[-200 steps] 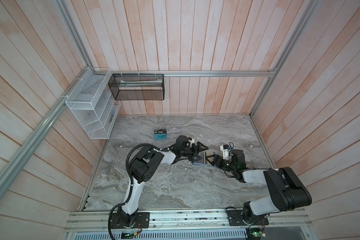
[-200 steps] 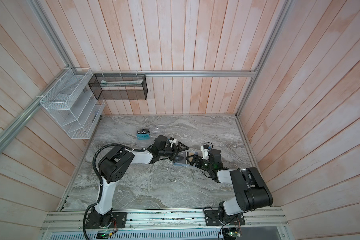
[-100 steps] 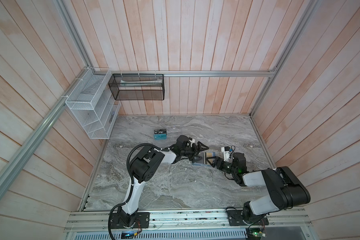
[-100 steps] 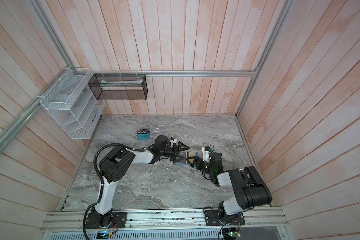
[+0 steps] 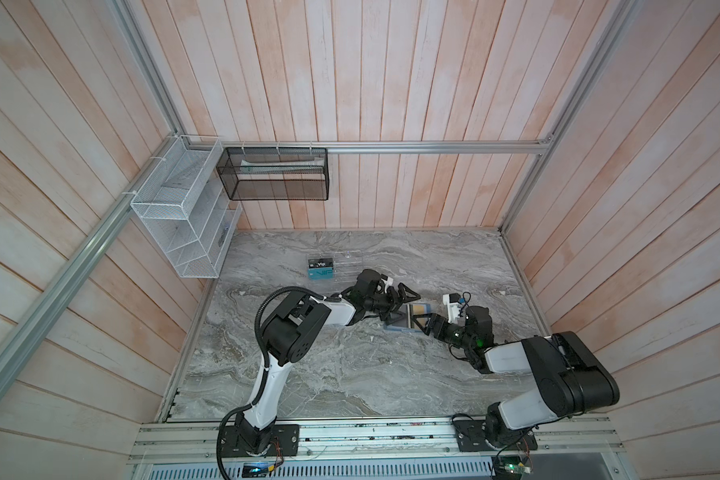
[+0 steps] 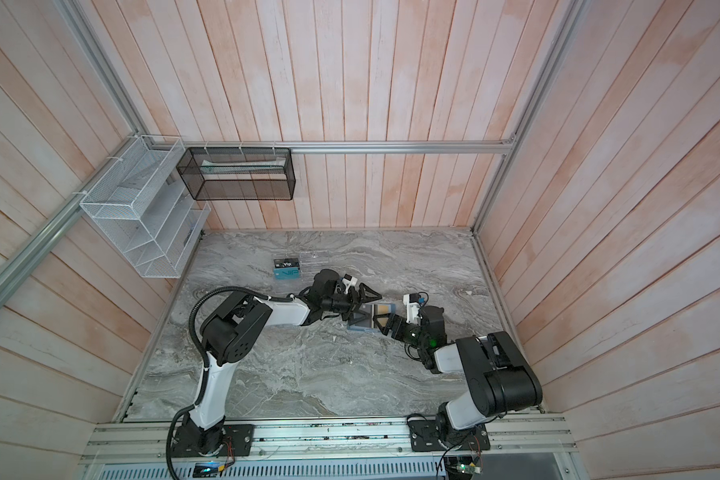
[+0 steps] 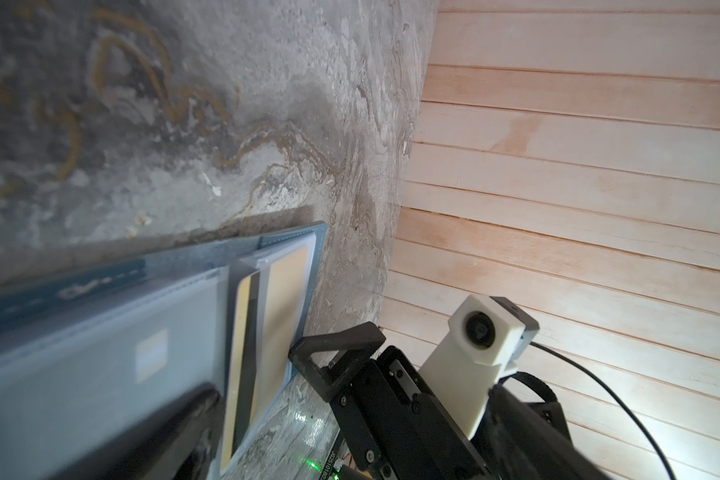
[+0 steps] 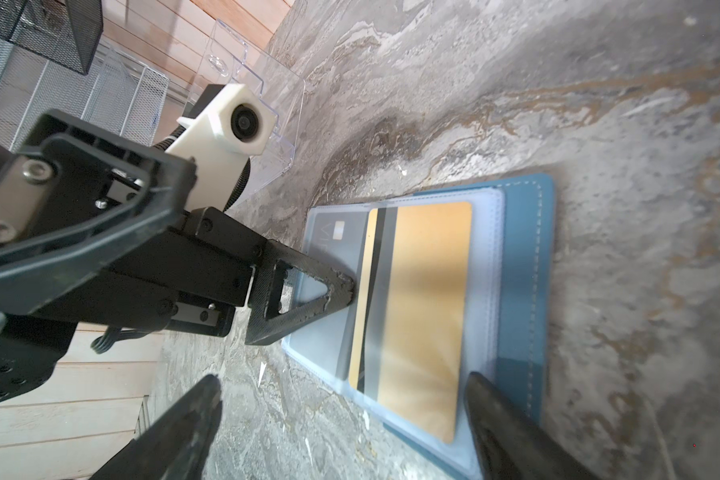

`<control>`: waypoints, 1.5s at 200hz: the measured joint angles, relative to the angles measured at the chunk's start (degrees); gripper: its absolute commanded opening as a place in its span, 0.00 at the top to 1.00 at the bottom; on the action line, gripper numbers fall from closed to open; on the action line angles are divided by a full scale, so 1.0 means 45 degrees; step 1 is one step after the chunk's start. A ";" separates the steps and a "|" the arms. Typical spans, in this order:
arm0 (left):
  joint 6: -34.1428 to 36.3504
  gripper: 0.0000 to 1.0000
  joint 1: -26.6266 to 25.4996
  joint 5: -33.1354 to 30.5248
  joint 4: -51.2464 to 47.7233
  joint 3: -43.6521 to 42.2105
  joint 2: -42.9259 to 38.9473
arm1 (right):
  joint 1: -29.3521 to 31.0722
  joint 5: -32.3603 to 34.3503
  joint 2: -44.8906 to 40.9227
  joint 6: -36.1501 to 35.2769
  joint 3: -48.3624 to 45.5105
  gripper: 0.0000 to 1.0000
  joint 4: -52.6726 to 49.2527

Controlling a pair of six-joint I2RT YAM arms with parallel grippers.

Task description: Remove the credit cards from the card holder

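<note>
- Gold-yellow card (image 8: 425, 316) sits in a clear sleeve of the opened card holder (image 8: 528, 291), flat on the bench (image 5: 350, 374); sleeve friction could drag the whole holder along on a pull.
- Left end effector (image 5: 402, 306), spread wide, rests one fingertip (image 8: 344, 286) on the neighbouring sleeve; if it slips, the holder can shift or fold.
- Right end effector (image 8: 341, 386), also wide and empty, straddles the card's end; closing there may pinch sleeve with card.

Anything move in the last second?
Barely: the right pincer shifted a touch beside the holder, direction unclear. Nothing was gripped or released. Both pincers stay open, the left pincer over the holder, and the gold card is still in the holder.
</note>
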 measured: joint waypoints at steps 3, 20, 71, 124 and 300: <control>0.0063 0.00 -0.0005 -0.0019 -0.0107 0.0049 0.0000 | 0.0000 0.0000 0.0000 0.0000 -0.0005 0.07 0.0005; 0.0466 0.00 -0.0034 -0.0248 -0.0709 0.0350 0.0000 | -0.0005 0.0000 0.0000 0.0000 -0.0063 0.07 0.0087; 0.1345 0.01 -0.0078 -0.0539 -0.1681 0.0869 0.0068 | -0.0024 0.0000 -0.0039 0.0000 -0.0136 0.07 0.0146; 0.1778 0.04 -0.0107 -0.0801 -0.1953 0.1214 0.0282 | -0.0039 -0.0029 -0.0039 0.0000 -0.0136 0.07 0.0146; 0.1894 0.26 -0.0107 -0.0918 -0.0729 0.0675 0.0573 | -0.0073 -0.0087 -0.0039 0.0092 -0.0136 0.07 0.0151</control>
